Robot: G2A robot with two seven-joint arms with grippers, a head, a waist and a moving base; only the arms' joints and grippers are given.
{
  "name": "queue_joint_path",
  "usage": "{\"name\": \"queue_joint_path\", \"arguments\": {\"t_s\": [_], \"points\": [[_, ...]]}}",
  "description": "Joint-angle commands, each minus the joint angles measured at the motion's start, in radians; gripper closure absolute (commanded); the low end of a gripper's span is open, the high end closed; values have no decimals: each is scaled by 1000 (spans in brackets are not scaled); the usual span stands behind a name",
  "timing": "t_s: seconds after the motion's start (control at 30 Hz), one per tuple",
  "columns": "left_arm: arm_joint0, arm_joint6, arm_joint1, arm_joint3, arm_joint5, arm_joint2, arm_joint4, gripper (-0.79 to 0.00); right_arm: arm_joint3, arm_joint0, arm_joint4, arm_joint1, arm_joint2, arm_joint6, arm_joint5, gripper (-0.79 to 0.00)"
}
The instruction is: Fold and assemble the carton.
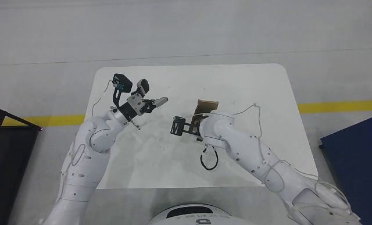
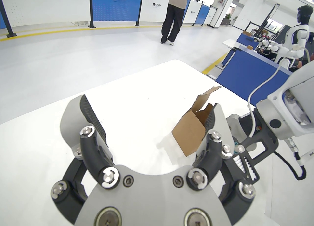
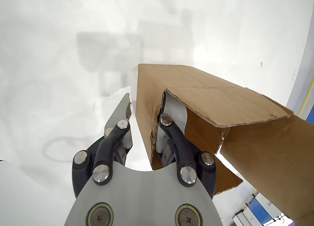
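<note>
A small brown carton [image 1: 206, 105] with its flaps open sits tilted near the middle of the white table [image 1: 261, 91]. My right gripper [image 3: 144, 108] is closing on one carton [image 3: 208, 89] wall, with one finger inside the box and the other outside. In the top view the right gripper [image 1: 200, 117] sits at the carton's near side. My left gripper [image 1: 152, 95] hovers open to the left of the carton, apart from it. In the left wrist view the left gripper [image 2: 152, 114] is wide open, and the carton [image 2: 189, 131] stands just beyond one fingertip [image 2: 215, 116].
A black cable loop [image 1: 209, 161] hangs under the right arm over the table's front part. Bare table surface [image 2: 147, 84] lies between the two grippers and at the back. A blue partition [image 2: 245, 72] stands past the table's far edge.
</note>
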Motion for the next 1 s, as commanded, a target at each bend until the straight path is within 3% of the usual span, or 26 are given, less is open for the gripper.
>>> {"name": "queue_joint_path", "arguments": {"t_s": [0.0, 0.1, 0.23, 0.37, 0.6, 0.8, 0.97], "points": [[0, 0, 0, 0, 0, 0, 0, -785, 5, 2, 8, -1, 1, 1, -3, -274], [0, 0, 0, 0, 0, 0, 0, -785, 19, 6, 27, -1, 4, 2, -13, -252], [0, 0, 0, 0, 0, 0, 0, -785, 41, 16, 51, -3, 6, 5, -23, -135], [0, 0, 0, 0, 0, 0, 0, -785, 56, 22, 57, -6, 1, 9, -20, -132], [0, 0, 0, 0, 0, 0, 0, -785, 72, 32, 72, -10, -7, 19, -17, -246], [0, 0, 0, 0, 0, 0, 0, -785, 36, 17, 65, -1, 1, 29, -7, -437], [0, 0, 0, 0, 0, 0, 0, -785, -40, -18, 36, 16, 35, 23, -3, -493]]}}
